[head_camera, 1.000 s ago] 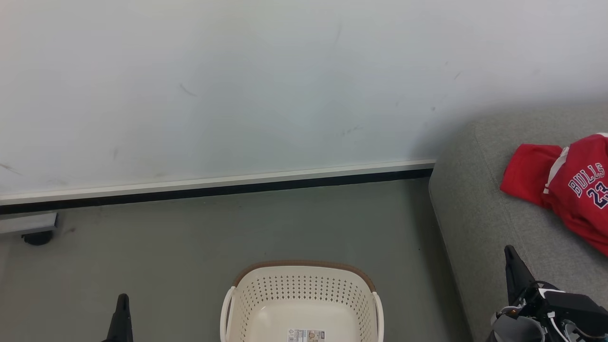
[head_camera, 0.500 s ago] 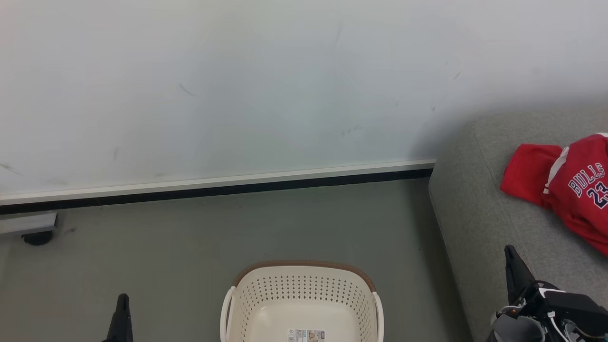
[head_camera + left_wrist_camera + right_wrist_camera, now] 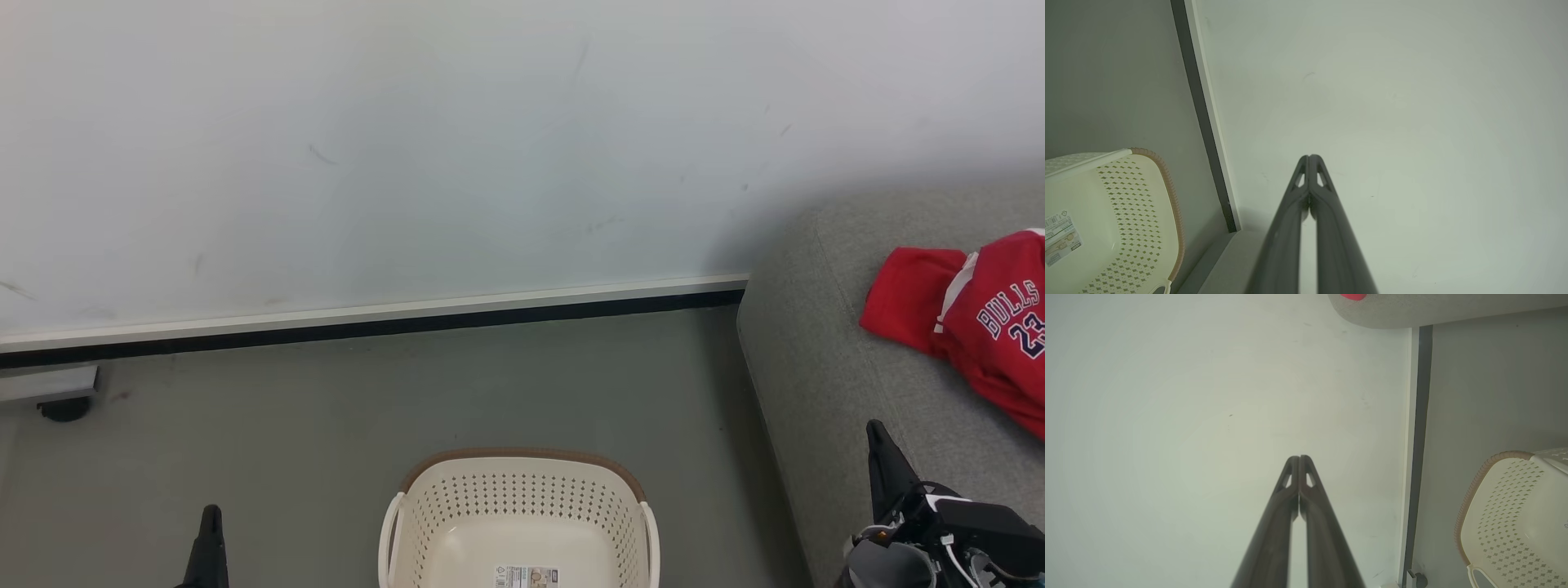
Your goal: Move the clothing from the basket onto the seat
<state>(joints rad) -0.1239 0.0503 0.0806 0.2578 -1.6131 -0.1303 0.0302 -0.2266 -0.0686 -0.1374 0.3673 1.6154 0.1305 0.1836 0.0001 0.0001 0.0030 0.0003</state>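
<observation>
From my head, the red clothing (image 3: 980, 327) lies on the grey seat (image 3: 824, 384) at the right edge, and the basket (image 3: 522, 500) sits bottom centre. At my left wrist, my left gripper (image 3: 1309, 157) is closed, tips touching, with the basket lower left. At my right wrist, my right gripper (image 3: 1299, 458) is likewise closed, with the basket lower right.

Open floor (image 3: 326, 416) btwn basket (image 3: 522, 500) & wall (image 3: 408, 163), seat (image 3: 816, 367) as obstacle on rt
</observation>
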